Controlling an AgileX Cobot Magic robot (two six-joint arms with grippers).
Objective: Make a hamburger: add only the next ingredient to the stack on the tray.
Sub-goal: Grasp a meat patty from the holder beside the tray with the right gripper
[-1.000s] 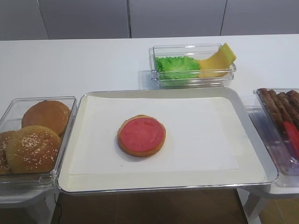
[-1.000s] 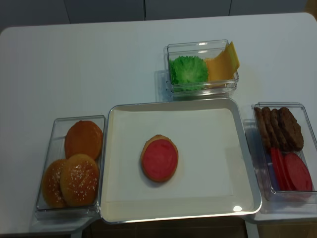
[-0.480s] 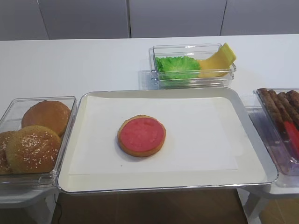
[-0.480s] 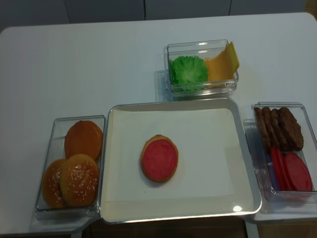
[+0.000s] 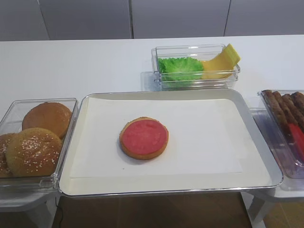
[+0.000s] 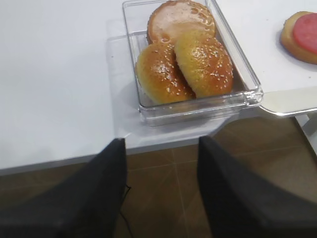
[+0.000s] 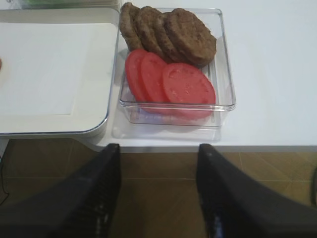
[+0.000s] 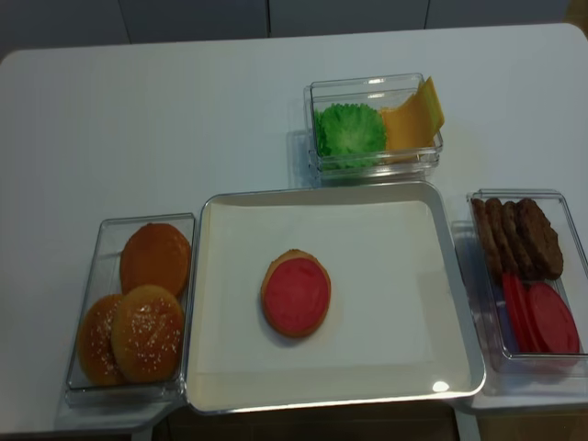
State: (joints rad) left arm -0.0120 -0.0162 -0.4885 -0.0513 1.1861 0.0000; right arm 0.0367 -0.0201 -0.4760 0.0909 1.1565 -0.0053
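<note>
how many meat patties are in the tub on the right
4 meat patties, all leaning in one overlapping row along the far end of the clear tub, behind the red slices. Overlap could hide another.

Silver tray point(image 8: 464, 322), lined with white paper point(image 8: 386, 276). Stack point(image 8: 296, 294): tan bun, pinkish-red disc on top. Patties point(image 7: 168, 32) are seen as rough dark brown; slices point(image 7: 171, 82) red. Bun tops point(image 6: 185, 62) are noted golden-brown, two speckled with pale sesame. Lettuce point(image 8: 349, 129) bright green, cheese point(image 8: 413, 118) yellow-orange. Tubs point(image 7: 225, 74) clear. Table point(image 8: 165, 129) white. Gripper fingers point(image 7: 94, 198) black.
</note>
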